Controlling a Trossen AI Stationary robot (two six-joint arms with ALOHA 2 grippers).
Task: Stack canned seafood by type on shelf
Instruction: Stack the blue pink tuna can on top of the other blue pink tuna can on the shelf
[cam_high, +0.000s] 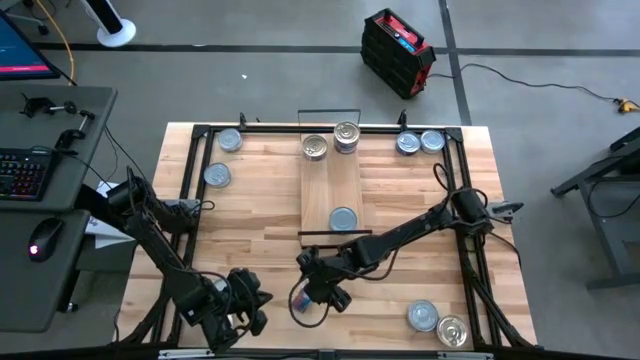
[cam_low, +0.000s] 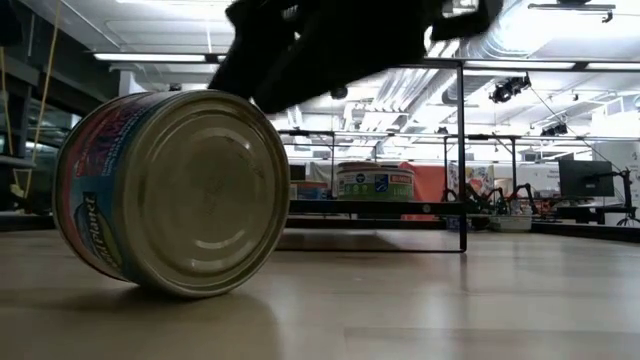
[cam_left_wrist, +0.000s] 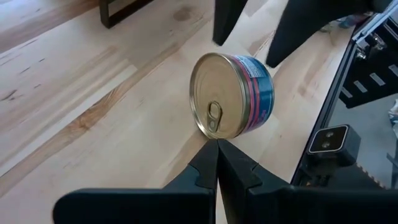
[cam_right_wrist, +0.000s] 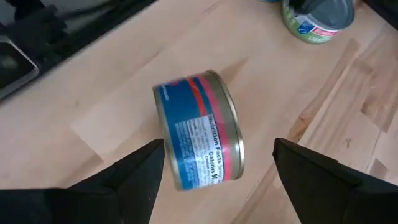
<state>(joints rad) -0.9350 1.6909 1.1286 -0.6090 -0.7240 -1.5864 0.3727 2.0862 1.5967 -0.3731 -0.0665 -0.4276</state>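
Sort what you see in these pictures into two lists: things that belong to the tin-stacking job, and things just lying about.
Belongs to the job:
- round blue-and-pink labelled tin on its edge, below the open right tool
- long light-wood shelf
- flat blue-grey-topped tin on it
- shiny gold-lidded tin

Lying about:
- black-and-red case on the floor
- black keyboard

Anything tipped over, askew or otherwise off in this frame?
Yes. One blue-and-red labelled tin stands on its edge on the tabletop near the front edge, short of the shelf, instead of lying flat like the others. The right gripper is open above it, not gripping; the left gripper, shut, points at its ring-pull lid.
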